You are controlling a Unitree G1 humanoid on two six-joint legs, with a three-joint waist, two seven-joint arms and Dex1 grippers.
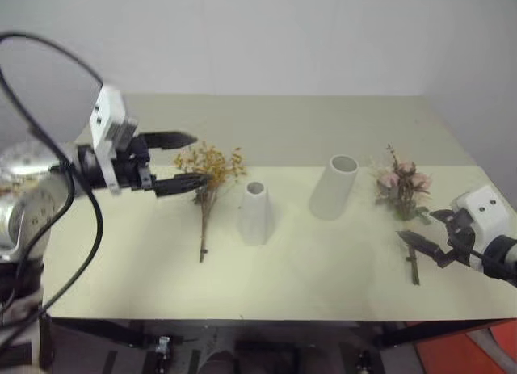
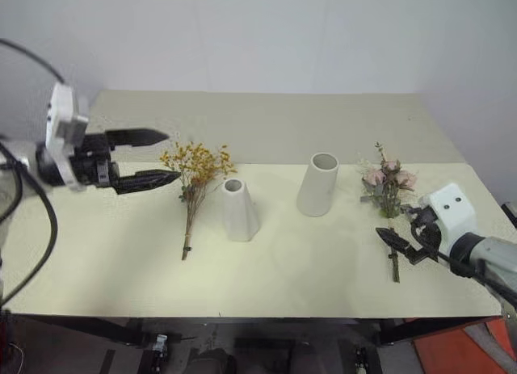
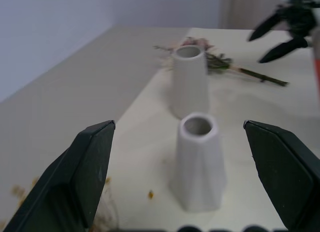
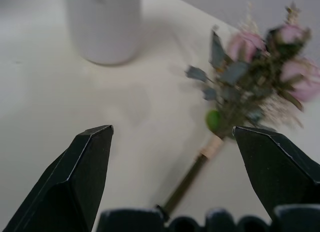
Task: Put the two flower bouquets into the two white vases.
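- On the desk (image 1: 323,261), seen from the head camera, the short cone vase (image 1: 254,212) serves as landmark: the yellow bouquet (image 1: 208,180) lies flat just to its left, blossoms toward the far edge, stem toward the near edge. The tall vase (image 1: 333,186) stands near its right, and the rose bouquet (image 1: 401,188) lies flat well to the right, beyond the tall vase.
- Both vases stand empty, so neither placement is done; both bouquets remain to be picked up.
- The left pincer (image 1: 179,160) hangs spread wide and empty above the desk, left of the cone vase, by the yellow blossoms.
- The right pincer (image 1: 424,237) is also spread and empty, far right of the cone vase, near the rose stem's lower end.
- From the left wrist, the cone vase shows between the parted fingers, the tall vase behind it.
- From the right wrist, the rose bouquet lies ahead between the parted fingers, not gripped; my judgement is that the grasps come next.
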